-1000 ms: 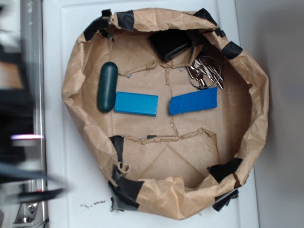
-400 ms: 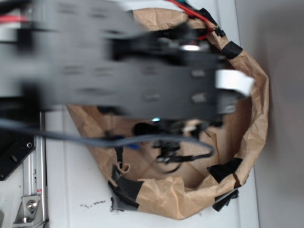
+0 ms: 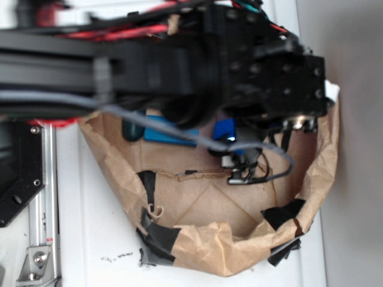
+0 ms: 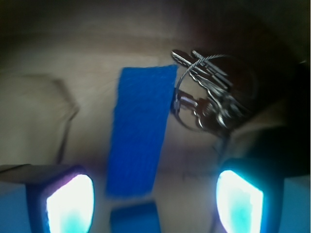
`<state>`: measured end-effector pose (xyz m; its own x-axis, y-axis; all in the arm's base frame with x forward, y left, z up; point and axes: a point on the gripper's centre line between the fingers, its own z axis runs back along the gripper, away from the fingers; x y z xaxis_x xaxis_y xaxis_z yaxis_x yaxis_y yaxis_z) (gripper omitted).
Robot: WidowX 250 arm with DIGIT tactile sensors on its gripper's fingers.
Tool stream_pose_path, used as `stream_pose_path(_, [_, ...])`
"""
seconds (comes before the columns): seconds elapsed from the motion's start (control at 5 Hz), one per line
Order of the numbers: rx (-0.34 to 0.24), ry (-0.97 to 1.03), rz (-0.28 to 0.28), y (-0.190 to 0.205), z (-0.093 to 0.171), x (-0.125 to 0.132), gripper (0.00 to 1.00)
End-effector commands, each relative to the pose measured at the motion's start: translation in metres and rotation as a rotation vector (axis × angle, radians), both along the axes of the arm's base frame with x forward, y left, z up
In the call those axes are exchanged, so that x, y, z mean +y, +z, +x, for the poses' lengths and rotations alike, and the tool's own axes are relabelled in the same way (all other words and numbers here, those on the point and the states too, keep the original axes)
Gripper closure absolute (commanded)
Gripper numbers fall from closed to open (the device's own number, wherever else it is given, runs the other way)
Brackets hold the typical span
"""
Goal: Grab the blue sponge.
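Observation:
The blue sponge [image 4: 138, 128] is a flat royal-blue slab lying lengthwise on brown paper in the wrist view, its near end between and just ahead of my fingertips. My gripper [image 4: 154, 201] is open and empty above it, with two bright fingertips [image 4: 70, 206] spread wide. In the exterior view only a small piece of the sponge [image 3: 224, 128] shows under the black arm, and the gripper itself is hidden by the wrist. The lighter cyan block [image 3: 170, 133] lies left of it, and its end shows at the wrist view's bottom edge [image 4: 134, 219].
A ring of metal keys [image 4: 209, 97] lies right beside the sponge's far end. The dark green oval case [image 3: 131, 130] peeks out left of the cyan block. All lie in a crumpled brown paper nest [image 3: 209, 239] with black tape, on a white surface [image 3: 96, 227].
The arm has swung in from the left and now covers the upper nest. It moved further right and up since the last frame, and the cyan block and part of the sponge show again.

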<state>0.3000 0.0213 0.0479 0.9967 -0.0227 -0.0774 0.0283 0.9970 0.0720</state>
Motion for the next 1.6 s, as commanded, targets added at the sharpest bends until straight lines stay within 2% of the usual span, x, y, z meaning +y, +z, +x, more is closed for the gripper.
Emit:
stream_pose_path(0.0, [0.019,0.139,0.148,-0.014,0.016,-0.019,1.00])
stream_pose_path(0.2, [0.022,0.137,0.128,-0.011,0.012,-0.017,1.00])
stream_pose_path(0.4, [0.050,0.118,0.137,-0.009,0.009,-0.019,1.00])
stream_pose_path(0.6, [0.069,0.028,0.176,0.011,-0.002,-0.023,1.00])
stream_pose_path(0.8, [0.005,-0.036,0.167,0.060,-0.020,-0.021,1.00])
stream_pose_path(1.0, [-0.108,-0.063,0.175,0.109,-0.035,-0.022,1.00])
stream_pose_path(1.2, [-0.200,-0.153,0.072,0.139,-0.043,-0.022,1.00])
stream_pose_path(1.4, [-0.176,-0.174,0.048,0.132,-0.037,-0.029,1.00])
